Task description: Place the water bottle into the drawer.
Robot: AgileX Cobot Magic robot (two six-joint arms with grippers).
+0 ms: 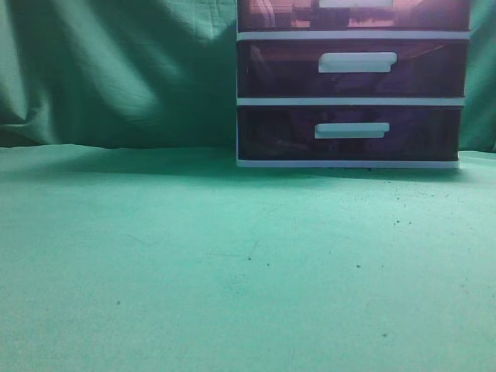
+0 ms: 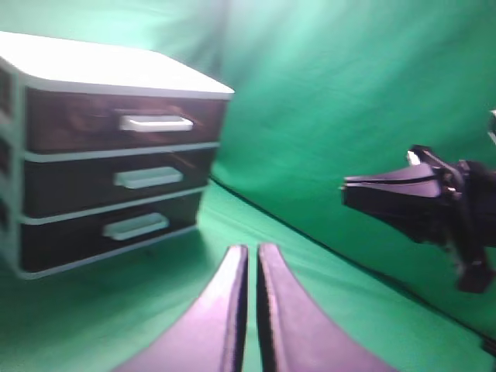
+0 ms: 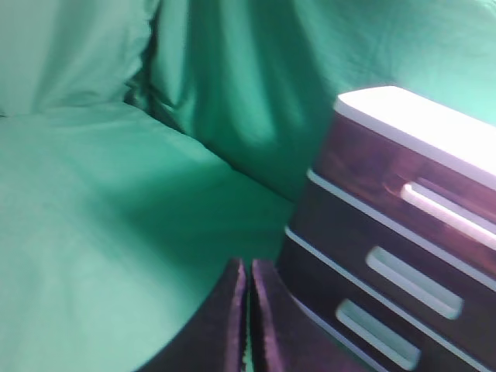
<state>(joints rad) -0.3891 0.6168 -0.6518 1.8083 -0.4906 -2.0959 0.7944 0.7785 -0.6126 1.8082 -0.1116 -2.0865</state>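
The reddish-pink top drawer (image 1: 271, 14) with its white bar handle (image 1: 355, 3) is closed in the white-framed unit at the back right, cut off by the top edge. It also shows in the left wrist view (image 2: 77, 124) and the right wrist view (image 3: 364, 167). No water bottle is in view. My left gripper (image 2: 252, 252) is shut and empty, hanging above the cloth in front and to the left of the unit. My right gripper (image 3: 248, 267) is shut and empty, in front and to the right of the unit; it also shows in the left wrist view (image 2: 349, 190). Neither gripper shows in the exterior view.
Two darker purple drawers (image 1: 279, 68) (image 1: 271, 133) sit closed below the top one. A green cloth covers the table (image 1: 232, 256) and hangs as a backdrop (image 1: 116, 70) behind it.
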